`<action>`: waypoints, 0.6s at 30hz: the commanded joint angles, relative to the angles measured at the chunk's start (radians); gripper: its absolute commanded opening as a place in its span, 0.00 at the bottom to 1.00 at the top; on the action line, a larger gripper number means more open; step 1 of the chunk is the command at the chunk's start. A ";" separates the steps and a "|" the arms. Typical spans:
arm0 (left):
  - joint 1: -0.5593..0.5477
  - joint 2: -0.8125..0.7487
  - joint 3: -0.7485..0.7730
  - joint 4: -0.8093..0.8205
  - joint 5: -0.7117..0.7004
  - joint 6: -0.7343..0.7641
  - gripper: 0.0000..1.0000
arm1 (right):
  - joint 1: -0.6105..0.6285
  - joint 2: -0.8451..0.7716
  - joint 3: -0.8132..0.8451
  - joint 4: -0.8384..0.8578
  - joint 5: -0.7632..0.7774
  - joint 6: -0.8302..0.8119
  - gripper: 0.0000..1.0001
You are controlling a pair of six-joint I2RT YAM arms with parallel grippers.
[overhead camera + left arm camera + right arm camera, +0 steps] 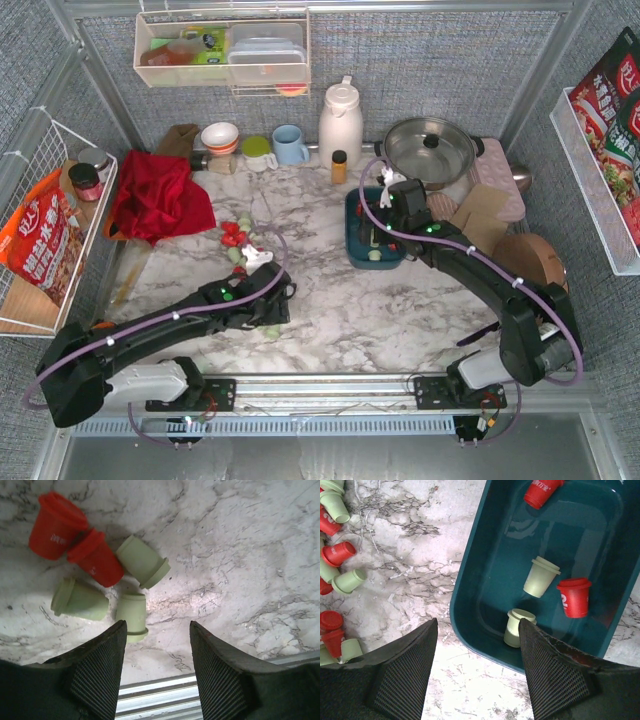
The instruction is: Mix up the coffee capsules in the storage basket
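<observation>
Coffee capsules (95,560) just ahead of left gripper (157,630), jaws spread, empty; right gripper (477,630) spread too, storage basket (495,580) w/ 4 caps under it.

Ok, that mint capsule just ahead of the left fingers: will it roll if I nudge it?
Probably: the mint capsule seems to lie on its side on smooth marble. Its tapered body and wider rim suggest a curving roll. It looks light, so the left gripper may knock it into neighbouring capsules.
</observation>
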 commanded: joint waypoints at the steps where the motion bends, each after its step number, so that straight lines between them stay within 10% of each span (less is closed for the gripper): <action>1: -0.042 0.046 0.020 -0.084 -0.058 -0.142 0.62 | 0.001 0.007 -0.001 0.028 -0.030 0.018 0.70; 18: -0.064 0.188 0.011 -0.063 -0.067 -0.108 0.52 | 0.001 0.036 -0.001 0.025 -0.037 0.020 0.70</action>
